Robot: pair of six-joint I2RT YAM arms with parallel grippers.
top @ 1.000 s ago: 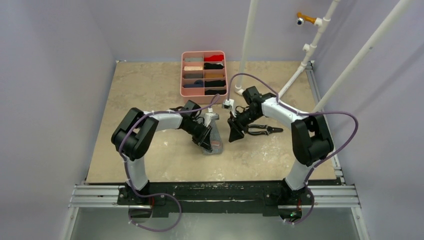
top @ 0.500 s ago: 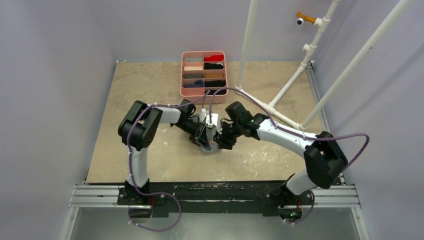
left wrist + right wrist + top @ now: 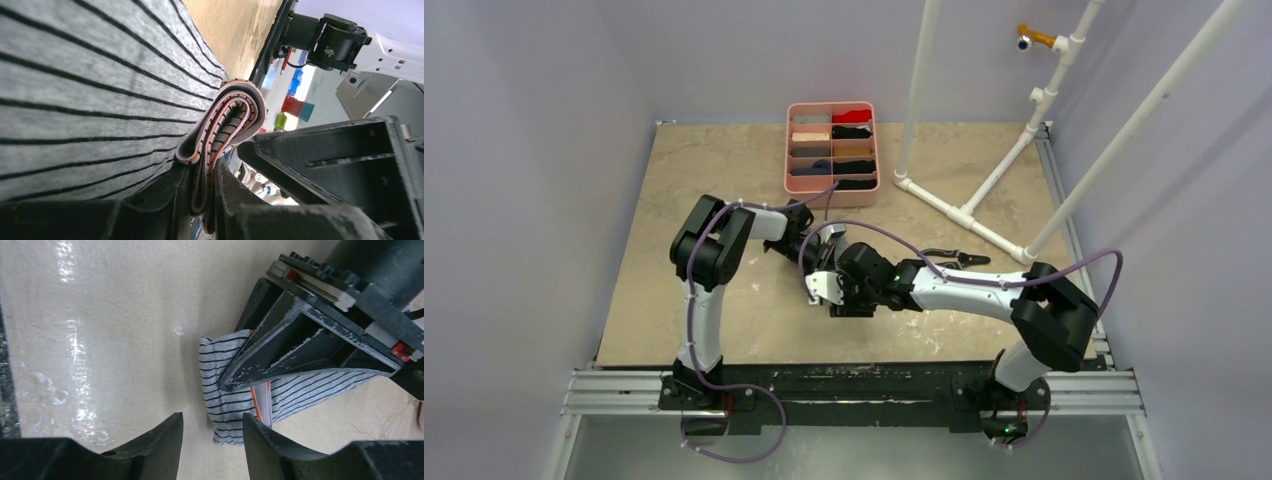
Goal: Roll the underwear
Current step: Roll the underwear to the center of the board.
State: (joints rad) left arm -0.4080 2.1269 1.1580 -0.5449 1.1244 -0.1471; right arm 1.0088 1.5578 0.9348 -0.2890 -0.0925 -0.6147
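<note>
1. The grey cloth underwear with fine black stripes is seen lying on the beige stone-patterned table, just left of the middle of the top view and largely hidden there under the two grippers.
2. Its folded band with the orange-red edge is shown doubled over on itself in the lower middle of the left wrist view.
3. That band is pinched between the closed black fingers of the left gripper, which is clamped on the cloth.
4. In the right wrist view the fingers of the right gripper are held apart at the bottom of the frame, gripping nothing; the lower corner of the striped cloth is seen in the gap, and contact cannot be judged.
5. The pair of black-handled pliers is found on the table to the right of the grippers, apart from them.
6. A pink plastic tray with compartments, filled with rolled cloths, is placed at the upper middle of the table.
7. A white pipe frame is seen standing at the upper right.
</note>
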